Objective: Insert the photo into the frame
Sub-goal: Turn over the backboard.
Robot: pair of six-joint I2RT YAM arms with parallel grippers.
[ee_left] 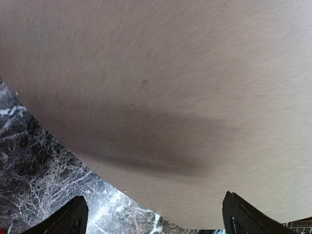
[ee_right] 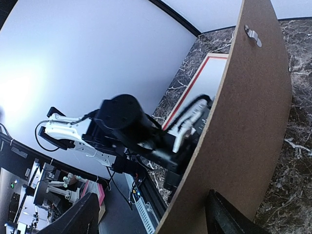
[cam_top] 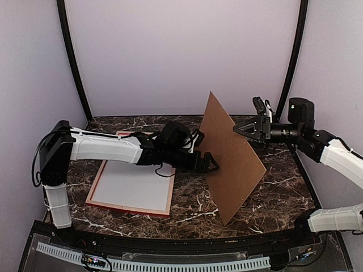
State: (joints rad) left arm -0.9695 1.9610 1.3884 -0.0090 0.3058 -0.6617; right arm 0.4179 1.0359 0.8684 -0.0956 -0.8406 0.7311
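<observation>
Photo (cam_top: 133, 186) detail can hardly be made out: only a plain white sheet is seen inside the frame (cam_top: 127, 208), which may be the print's blank back, and no printed side is shown. The frame's upper part is hidden under the left arm (cam_top: 108, 147). In the right wrist view only a red-edged strip of it is seen past the brown board (cam_top: 232, 164). The left wrist view is almost filled by the blurred board. The frame lies flat on the marble table (cam_top: 283, 187) at lower left of the overhead picture, left of and below the left gripper (cam_top: 211, 164), whose fingers are spread wide just beside the board's left face, with nothing held. The right gripper (cam_top: 243, 131) is well apart from the frame, right of centre, with the tilted, on-edge board between them. Its fingers are parted, and the board's edge is seen between them, not pinched. The frame's long axis runs from bottom to top of the picture, leaning slightly right.
</observation>
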